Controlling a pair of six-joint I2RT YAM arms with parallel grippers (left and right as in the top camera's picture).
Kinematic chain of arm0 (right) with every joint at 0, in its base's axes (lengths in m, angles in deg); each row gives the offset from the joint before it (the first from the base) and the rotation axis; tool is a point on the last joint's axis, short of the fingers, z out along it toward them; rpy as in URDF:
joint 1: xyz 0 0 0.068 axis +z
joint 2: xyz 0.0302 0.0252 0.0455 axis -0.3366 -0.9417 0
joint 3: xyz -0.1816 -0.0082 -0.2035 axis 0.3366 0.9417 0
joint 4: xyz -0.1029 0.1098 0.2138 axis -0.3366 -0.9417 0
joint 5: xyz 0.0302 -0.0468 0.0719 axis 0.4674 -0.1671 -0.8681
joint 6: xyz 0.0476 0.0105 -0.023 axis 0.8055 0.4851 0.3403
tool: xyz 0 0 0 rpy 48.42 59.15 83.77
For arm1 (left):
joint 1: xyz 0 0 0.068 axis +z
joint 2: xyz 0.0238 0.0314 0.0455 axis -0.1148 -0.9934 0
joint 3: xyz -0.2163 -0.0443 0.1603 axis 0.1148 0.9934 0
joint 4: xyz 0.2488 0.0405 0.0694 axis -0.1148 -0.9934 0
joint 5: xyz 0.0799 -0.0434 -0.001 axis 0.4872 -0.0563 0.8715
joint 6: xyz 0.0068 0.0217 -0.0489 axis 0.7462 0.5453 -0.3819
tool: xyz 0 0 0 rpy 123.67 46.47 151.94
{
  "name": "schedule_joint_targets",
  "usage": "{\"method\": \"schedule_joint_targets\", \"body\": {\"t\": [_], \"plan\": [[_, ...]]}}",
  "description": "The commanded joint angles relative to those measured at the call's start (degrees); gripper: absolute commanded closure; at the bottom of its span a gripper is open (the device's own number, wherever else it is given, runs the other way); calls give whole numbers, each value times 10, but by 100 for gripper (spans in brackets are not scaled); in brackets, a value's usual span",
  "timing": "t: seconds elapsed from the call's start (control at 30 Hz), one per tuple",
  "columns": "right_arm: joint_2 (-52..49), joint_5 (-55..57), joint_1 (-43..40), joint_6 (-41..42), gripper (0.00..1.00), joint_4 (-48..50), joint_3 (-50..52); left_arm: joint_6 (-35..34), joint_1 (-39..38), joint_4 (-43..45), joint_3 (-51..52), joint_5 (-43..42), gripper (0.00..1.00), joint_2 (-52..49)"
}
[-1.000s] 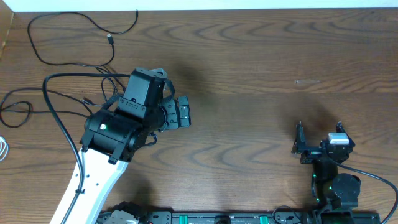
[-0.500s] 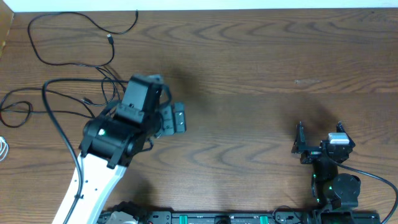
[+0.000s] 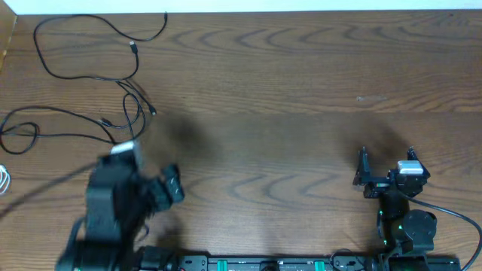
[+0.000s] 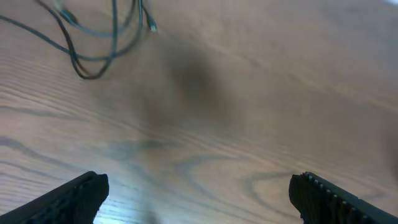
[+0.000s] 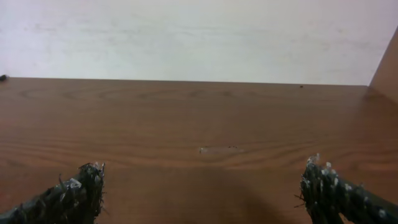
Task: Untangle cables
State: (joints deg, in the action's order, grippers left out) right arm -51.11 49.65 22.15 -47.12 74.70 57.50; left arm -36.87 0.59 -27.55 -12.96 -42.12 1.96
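**Both grippers open and empty, cords out ahead of the left one**

The left gripper moves well above the table, jaws spread wide on nothing. The black cables lie ahead of those jaws and off to their left, well apart from them. They rest in loose loops that cross only in one small cluster and in the loop at the far left, so the sorting looks largely done. The right gripper, jaws also wide and holding nothing, faces bare wood, probably because no cord lies near it.

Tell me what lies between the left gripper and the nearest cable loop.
Nothing but bare table: the left wrist view shows plain wood from the left gripper up to the cables, and overhead agrees.
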Motion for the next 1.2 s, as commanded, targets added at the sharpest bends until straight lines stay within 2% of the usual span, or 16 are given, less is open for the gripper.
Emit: {"method": "schedule_joint_targets", "body": {"t": [0.0,0.13,0.3,0.6,1.03,1.17], "plan": [[4,-1,-4,6,1,-3,1,82,7,9,36,-6,2,81],[4,-1,-4,6,0,-3,1,152,10,61,83,-8,2,130],[4,-1,-4,6,1,-3,1,222,39,159,147,-61,2,185],[4,-1,-4,6,1,-3,1,222,76,348,284,-67,2,260],[4,-1,-4,6,1,-3,1,222,89,555,441,-68,2,344],[4,-1,-4,6,1,-3,1,187,89,620,490,-66,2,353]]}}
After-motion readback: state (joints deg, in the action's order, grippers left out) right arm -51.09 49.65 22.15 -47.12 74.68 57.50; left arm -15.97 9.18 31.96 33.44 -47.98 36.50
